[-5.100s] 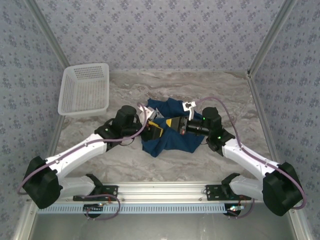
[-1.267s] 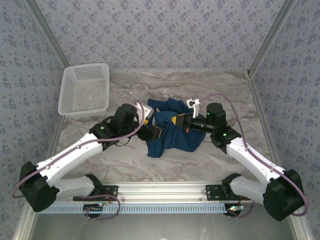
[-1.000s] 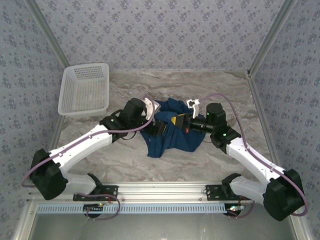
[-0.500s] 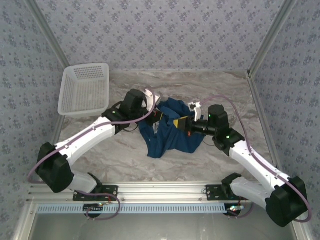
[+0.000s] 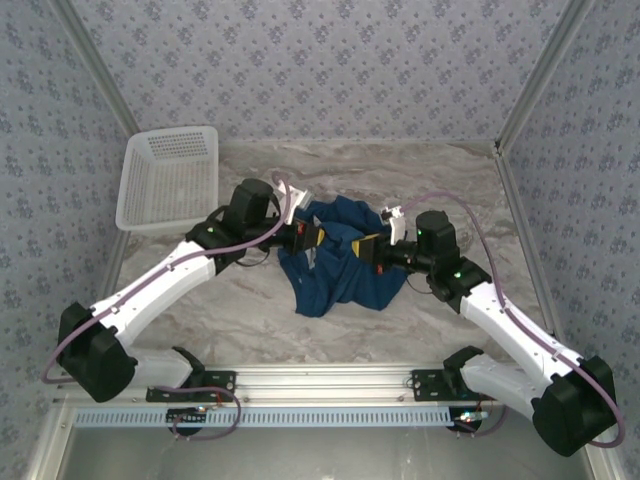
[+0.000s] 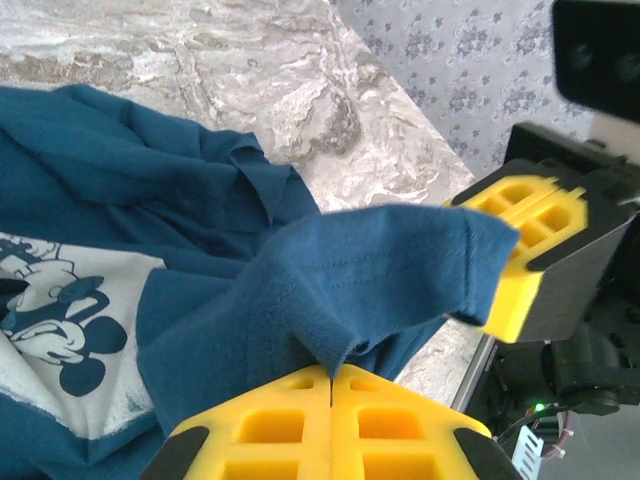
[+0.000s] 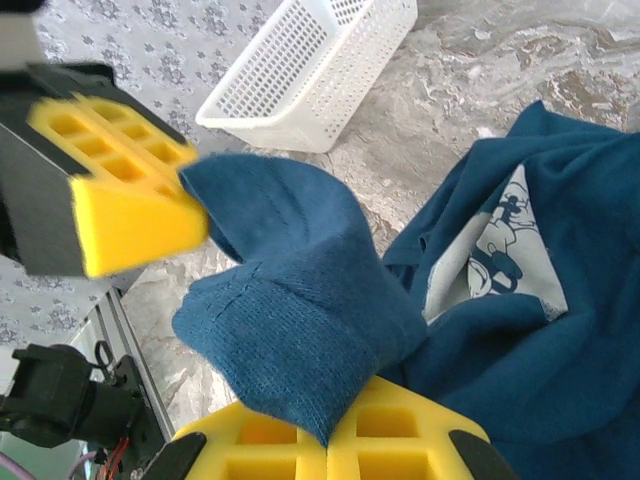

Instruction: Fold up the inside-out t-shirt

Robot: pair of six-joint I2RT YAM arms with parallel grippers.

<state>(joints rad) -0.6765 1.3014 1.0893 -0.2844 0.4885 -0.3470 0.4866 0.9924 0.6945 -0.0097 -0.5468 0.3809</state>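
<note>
1. Both grippers are pinched shut on cloth: our left gripper [image 5: 306, 237] and right gripper [image 5: 369, 248] each hold a raised fold of the shirt [image 5: 345, 285], facing each other closely.
2. We see the shirt crumpled at the middle of the bench [image 5: 260, 320], its print patch showing.
3. We judge this to be the untangling step, before any fold. Next we need to draw the two grips apart and spread the cloth flat.
4. At the far left corner, the basket [image 5: 170, 180] holds nothing.
</note>
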